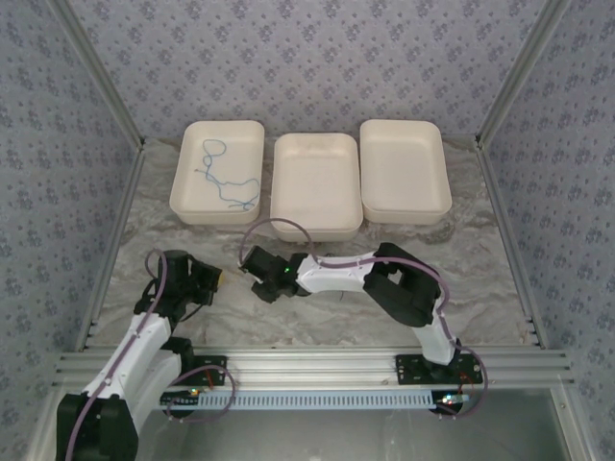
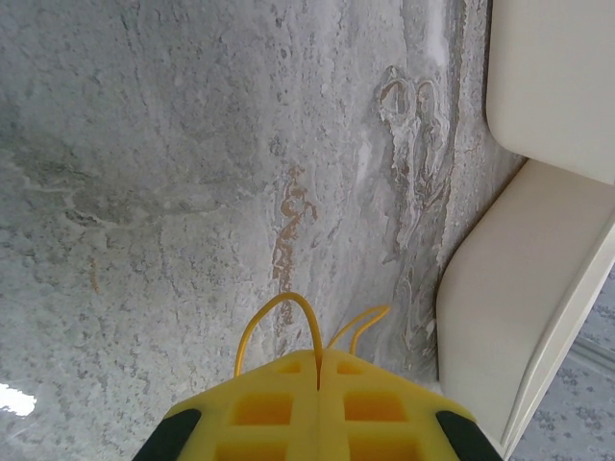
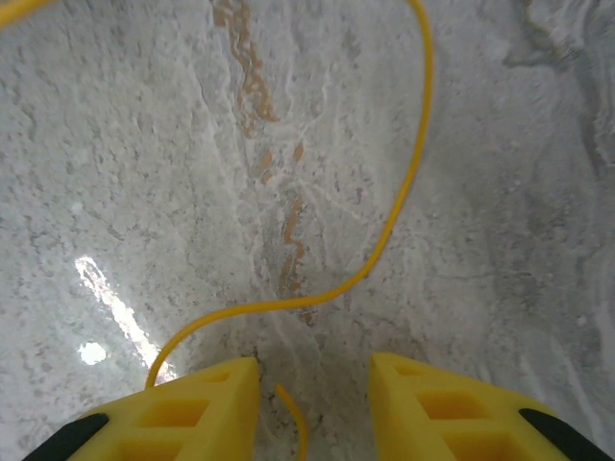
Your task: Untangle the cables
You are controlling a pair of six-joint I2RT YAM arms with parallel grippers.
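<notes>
currently the left gripper is clamped shut on the yellow cable, which is looped past its tips. the right gripper is held with fingers apart above the table, that cable lying loose between them. a blue cable is laid in the left tray.

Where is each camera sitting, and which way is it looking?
Top external: high behind the arms, looking down on the table, three white trays, the blue cable in the left one, the left arm and right arm.
Left wrist: on the left arm, looking past the left gripper, shut on the yellow cable, at table and tray walls.
Right wrist: on the right arm, looking past the open right gripper at yellow cable on the table.
Shared: both wrist views show yellow cable and table.
</notes>
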